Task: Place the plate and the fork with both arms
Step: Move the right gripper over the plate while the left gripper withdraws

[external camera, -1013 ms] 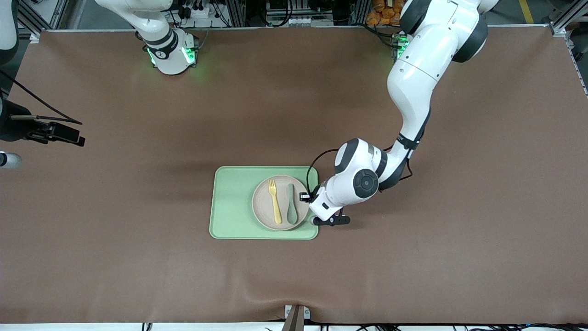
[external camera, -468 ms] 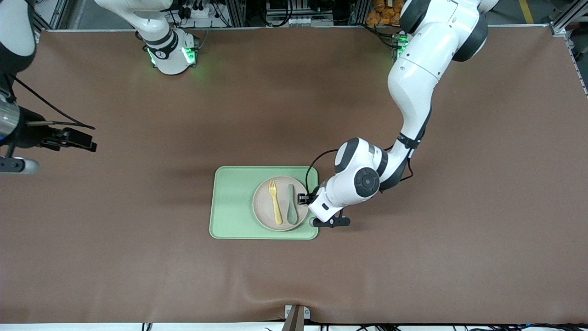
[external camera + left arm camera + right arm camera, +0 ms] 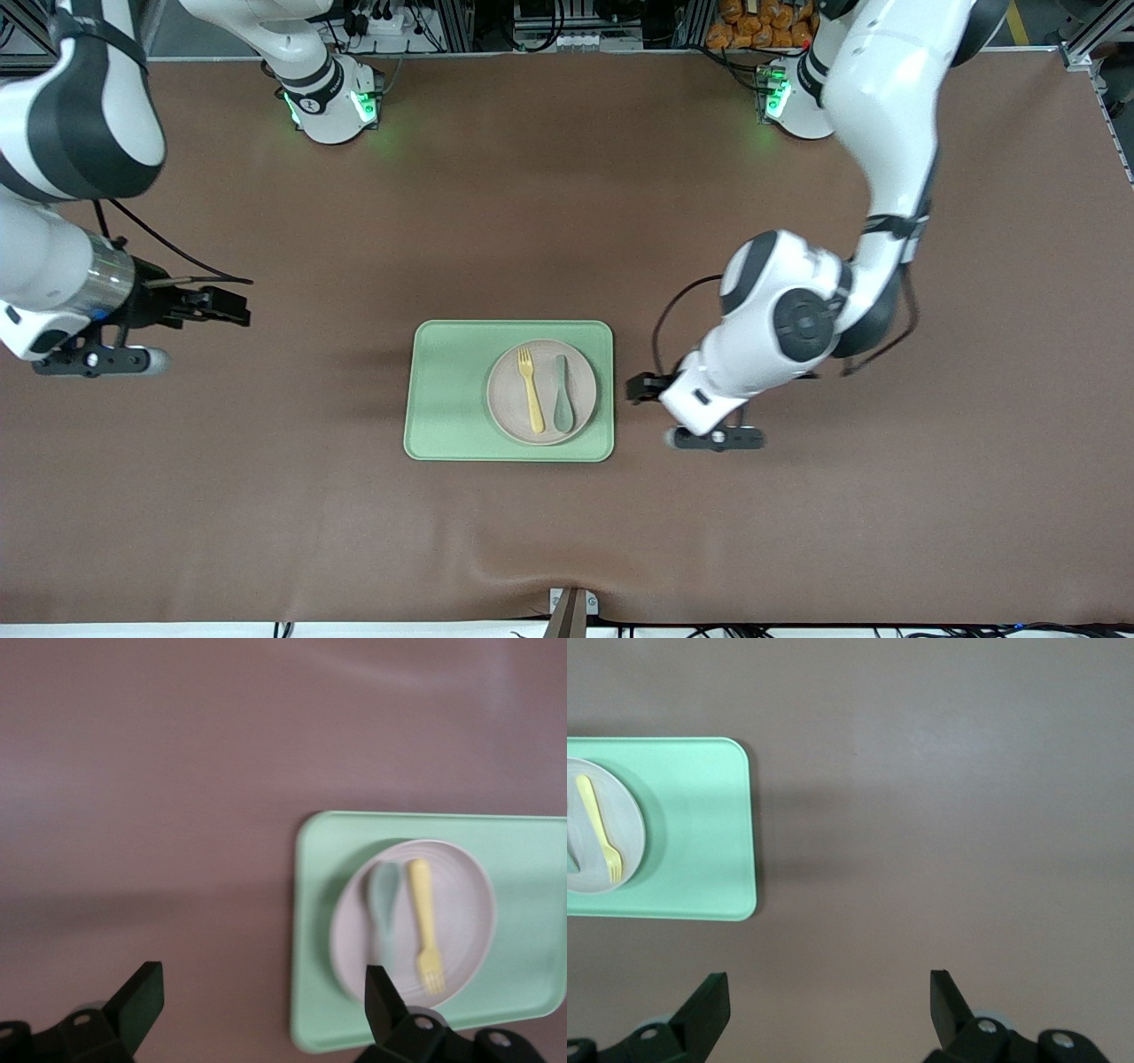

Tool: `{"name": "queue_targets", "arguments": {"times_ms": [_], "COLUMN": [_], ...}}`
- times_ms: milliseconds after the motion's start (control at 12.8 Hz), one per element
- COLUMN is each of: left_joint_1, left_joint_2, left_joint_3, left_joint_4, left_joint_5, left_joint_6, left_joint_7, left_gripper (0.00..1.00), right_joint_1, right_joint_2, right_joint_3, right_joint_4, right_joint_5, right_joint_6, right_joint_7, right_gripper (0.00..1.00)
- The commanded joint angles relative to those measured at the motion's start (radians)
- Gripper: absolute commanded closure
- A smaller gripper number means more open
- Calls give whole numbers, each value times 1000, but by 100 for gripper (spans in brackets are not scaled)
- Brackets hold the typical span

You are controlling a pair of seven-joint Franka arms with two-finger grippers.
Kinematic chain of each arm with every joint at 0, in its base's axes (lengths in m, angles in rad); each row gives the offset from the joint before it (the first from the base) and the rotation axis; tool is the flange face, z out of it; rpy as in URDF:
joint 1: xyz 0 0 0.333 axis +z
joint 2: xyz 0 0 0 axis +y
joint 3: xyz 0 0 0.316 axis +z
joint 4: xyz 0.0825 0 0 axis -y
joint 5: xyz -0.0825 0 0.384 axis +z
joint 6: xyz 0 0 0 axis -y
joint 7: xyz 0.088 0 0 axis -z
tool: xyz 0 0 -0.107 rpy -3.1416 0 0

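One spoon (image 3: 563,405) beside fork (image 3: 530,388), on plate (image 3: 501,394).

I can read no text, label, brand, number or sign anywhere around me. My tray (image 3: 452,390), plate (image 3: 505,399), fork (image 3: 530,390) and spoon (image 3: 563,406) carry no markings I can make out, and the brown table cover (image 3: 567,221) is plain. A small dark mark sits on the right arm's base (image 3: 310,104), but it is too small to read.
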Motion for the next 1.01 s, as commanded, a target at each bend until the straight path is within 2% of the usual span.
{"name": "queue_targets", "arguments": {"times_ms": [0,312,545,779,935], "left_joint_1": [71,163,218,270,320], "left_joint_2": [-114,-226,-305,-369,-421], "left_joint_3": [-2,-2,-5,-8,-14], "left_joint_4": [-39,-39,-39,-54,-110], "left_joint_5": [49,170,190,177,175], "left_joint_6": [-124,-270,-365,-439,-439], "left_joint_7": [-2,12,26,52,99], "left_gripper": [0,0,0,0,0], "right_joint_1": [85,203,278,349,381], "right_joint_2": [61,182,277,391,425], "right_joint_3": [-6,-4,-6,-9,-9], "right_joint_4": [24,36,71,160,160], "right_joint_5": [1,9,1,-7,-16], "right_joint_6": [62,278,353,381,445], "right_joint_7": [81,141,167,178,181], "right_gripper": [0,0,2,13,17]}}
